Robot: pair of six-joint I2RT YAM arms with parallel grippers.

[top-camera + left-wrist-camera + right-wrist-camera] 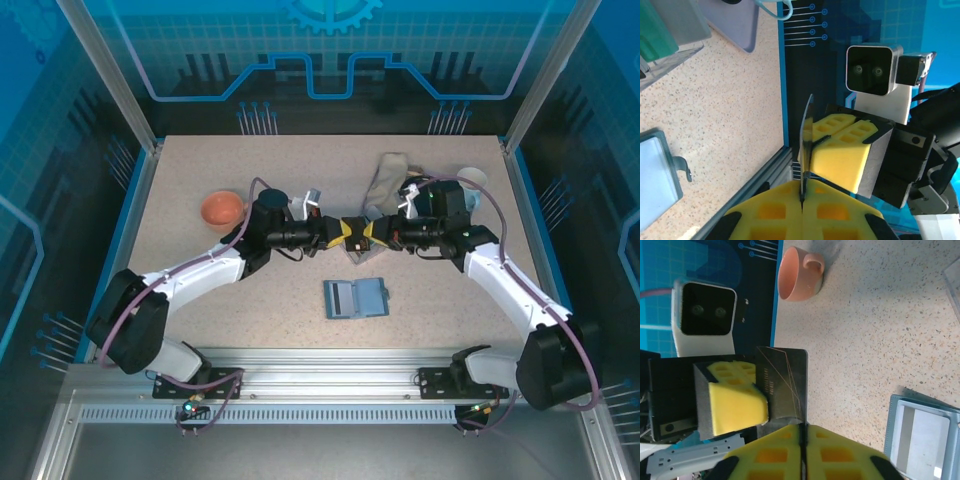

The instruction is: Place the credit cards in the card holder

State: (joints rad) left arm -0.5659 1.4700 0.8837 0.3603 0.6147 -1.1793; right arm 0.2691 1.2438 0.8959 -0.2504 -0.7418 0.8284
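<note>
**Handover over the tabletop:** Two robot arms are facing each other tip to tip above the middle of the speckled tabletop [200, 170], with a dark credit card [785, 385] between them.

The left pincer [802, 196] is clamping fully shut on the card. In the left wrist view the card is standing edge-on, a thin blade running straight down into the seam between the yellow pads [775, 210].

The right pincer [802, 432] is meeting it from the opposite side. Its own pads are looking pressed together, and the card's near corner is slipping into their seam in the right wrist view. There the card is showing its broad face, and one yellow finger [735, 405] of the left pincer is covering its far end. The card is hanging off the tabletop, carried by the pincers.

The card holder [357, 298] is lying open and flat on the tabletop. It is sitting nearer the arm bases than the pincers, just below them in the top view and apart from the card.

A teal-green credit card [655, 42] is resting by a grey tray [682, 20] at the corner of the left wrist view, well away from the left pincer. An orange cup [222, 210] is sitting beside the left arm.
</note>
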